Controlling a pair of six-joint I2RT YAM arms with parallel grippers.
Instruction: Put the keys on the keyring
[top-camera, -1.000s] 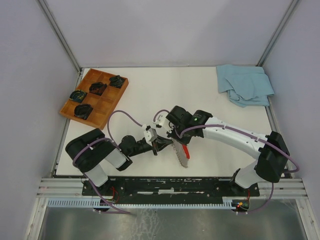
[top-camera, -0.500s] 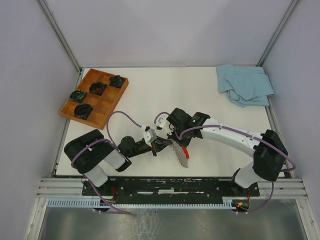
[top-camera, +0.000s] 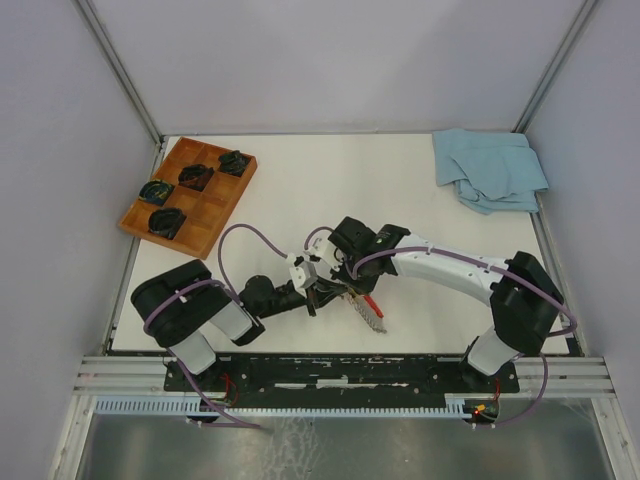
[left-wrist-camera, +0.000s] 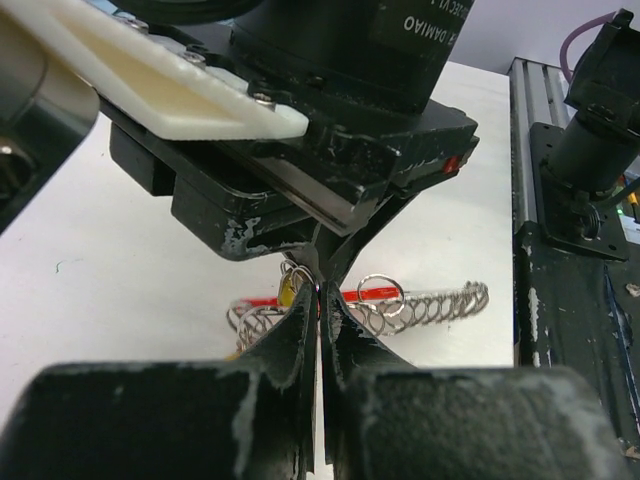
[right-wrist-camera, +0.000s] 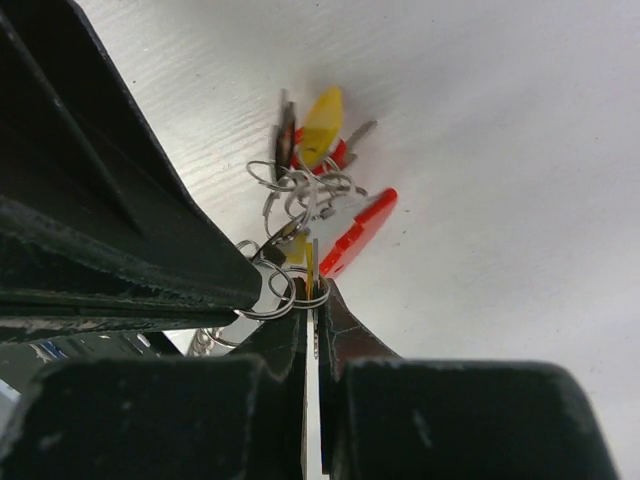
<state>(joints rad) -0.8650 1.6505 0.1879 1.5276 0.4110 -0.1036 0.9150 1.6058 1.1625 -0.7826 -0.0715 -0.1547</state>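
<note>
While the two grippers meet tip against tip, the right gripper (right-wrist-camera: 312, 318) has its fingers pressed together on a thin yellow-headed key, seen edge-on at its fingertips. Just beside these tips, on their left in the right wrist view, is the dark finger of the left gripper (left-wrist-camera: 320, 300), and a wire ring passes under its end. The left gripper's fingers are also pressed together; whether something thin is between them, the pictures do not tell.

Beyond the right gripper's tips the rest of the bunch spreads out. First come several linked rings, then the other keys (right-wrist-camera: 322, 125), of which one has a yellow head, and beside them the red strap (right-wrist-camera: 358, 232). In the left wrist view the beaded chain (left-wrist-camera: 440, 303) looks like a silver coil and runs to the right of the left gripper's tips, over the white table (top-camera: 300, 180). Seen from above, the bunch trails from both grippers toward the near edge.

Well apart from the left gripper, to its far left, stands a wooden tray (top-camera: 214, 212) with black coiled items (top-camera: 195, 177) in some compartments. Well apart from the right gripper, at the far right corner, lies a blue cloth (top-camera: 490, 168).
</note>
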